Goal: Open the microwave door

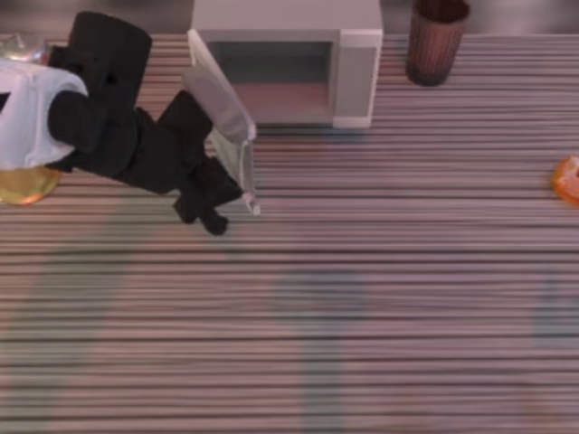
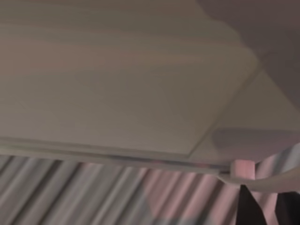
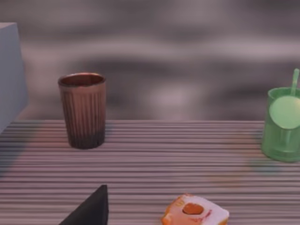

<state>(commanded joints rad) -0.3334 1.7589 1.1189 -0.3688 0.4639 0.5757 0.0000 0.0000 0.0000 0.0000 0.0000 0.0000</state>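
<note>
Top view: you see the microwave point(image 1: 288, 63) at the table's point(image 1: 362, 298) far edge, centre-left, w/ the microwave door point(image 1: 223, 113) swung out toward the near side, hinged at the cavity's left edge, cavity exposed. Your left end effector point(image 1: 217, 203) sits at the door's free edge near its lower corner, on the door's left side; fingers point toward the near edge, but whether they clamp the door edge or stand apart you cannot tell. Left wrist view: door panel point(image 2: 122, 84) fills most of the frame, dark finger tips point(image 2: 251, 206) just beside its edge, striped table below. Right arm isn't in the top view; its wrist view shows one dark finger tip point(image 3: 91, 208), spread not readable. Also on the table: brown ribbed cup point(image 1: 436, 41) right of the microwave, green cup w/ straw point(image 3: 282, 124), orange-white food item point(image 3: 195, 211), amber object point(image 1: 25, 183) at left.
</note>
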